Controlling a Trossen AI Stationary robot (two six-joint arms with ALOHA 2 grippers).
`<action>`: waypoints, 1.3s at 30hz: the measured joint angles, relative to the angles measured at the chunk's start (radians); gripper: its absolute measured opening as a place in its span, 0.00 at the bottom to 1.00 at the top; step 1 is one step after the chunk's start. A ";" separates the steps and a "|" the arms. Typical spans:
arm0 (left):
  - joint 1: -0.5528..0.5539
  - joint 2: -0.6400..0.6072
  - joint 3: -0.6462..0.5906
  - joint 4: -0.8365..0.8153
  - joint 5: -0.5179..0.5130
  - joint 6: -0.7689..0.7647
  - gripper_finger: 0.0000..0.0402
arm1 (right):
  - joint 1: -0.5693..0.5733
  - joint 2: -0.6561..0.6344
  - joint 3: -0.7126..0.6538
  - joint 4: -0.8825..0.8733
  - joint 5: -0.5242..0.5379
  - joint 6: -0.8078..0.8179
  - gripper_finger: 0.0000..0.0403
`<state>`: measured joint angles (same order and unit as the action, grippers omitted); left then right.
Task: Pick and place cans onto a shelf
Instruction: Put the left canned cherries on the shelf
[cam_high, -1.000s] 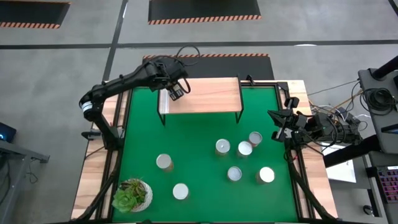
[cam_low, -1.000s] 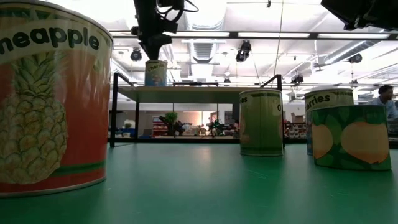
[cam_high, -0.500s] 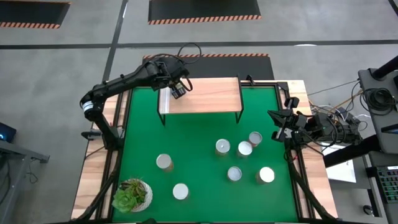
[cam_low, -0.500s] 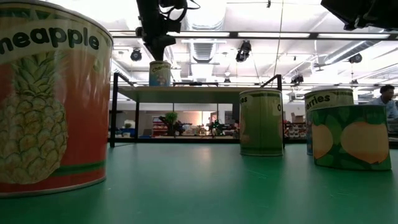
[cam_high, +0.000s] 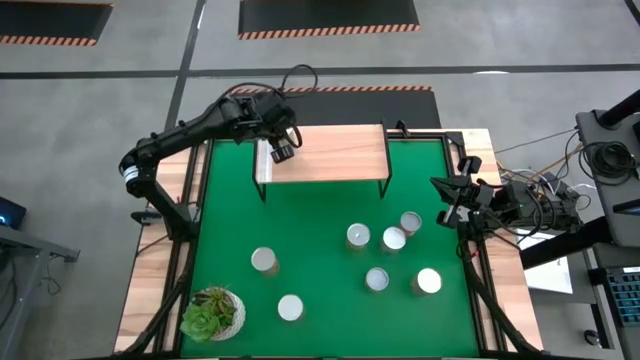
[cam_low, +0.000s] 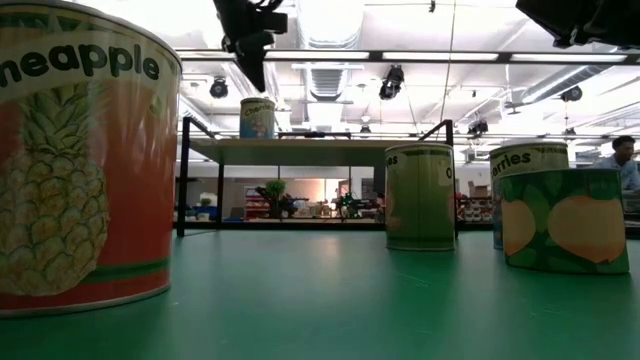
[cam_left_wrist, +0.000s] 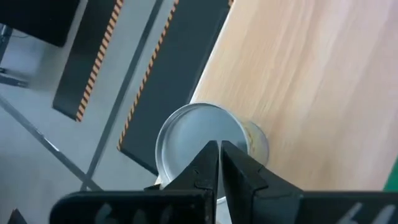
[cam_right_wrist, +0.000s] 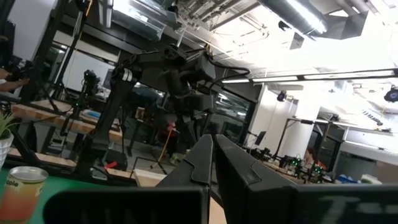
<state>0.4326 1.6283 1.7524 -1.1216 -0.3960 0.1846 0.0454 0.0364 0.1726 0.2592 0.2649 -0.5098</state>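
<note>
1. While one can (cam_low: 257, 117) stands upright on the shelf (cam_high: 330, 152) at its left end, the left gripper (cam_low: 250, 62) is seen just above it, fingers nearly together and holding nothing.
2. Seven more cans are seen upright on the green mat; the nearest to that gripper (cam_high: 264, 260) is well apart from it, toward the table's front.
3. The right gripper (cam_high: 452, 213) is parked at the right edge, fingers closed and empty, nearer the clustered cans (cam_high: 394, 239).

Potted green succulent (cam_high: 211, 312) on green mat (cam_high: 320, 240), near-left corner, wooden table rim (cam_high: 150, 290)
</note>
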 joint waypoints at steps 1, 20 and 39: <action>0.002 0.000 -0.004 0.001 0.000 0.000 0.00 | 0.000 0.000 0.000 0.000 0.000 0.000 0.02; 0.003 0.005 -0.097 0.136 -0.006 -0.011 0.00 | 0.000 0.000 0.000 0.004 0.000 0.000 0.02; -0.025 -0.011 -0.046 0.052 0.237 -0.003 0.00 | 0.000 0.000 0.000 0.008 0.000 -0.003 0.02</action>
<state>0.4072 1.6176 1.7061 -1.0695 -0.1595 0.1820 0.0456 0.0363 0.1730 0.2668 0.2646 -0.5131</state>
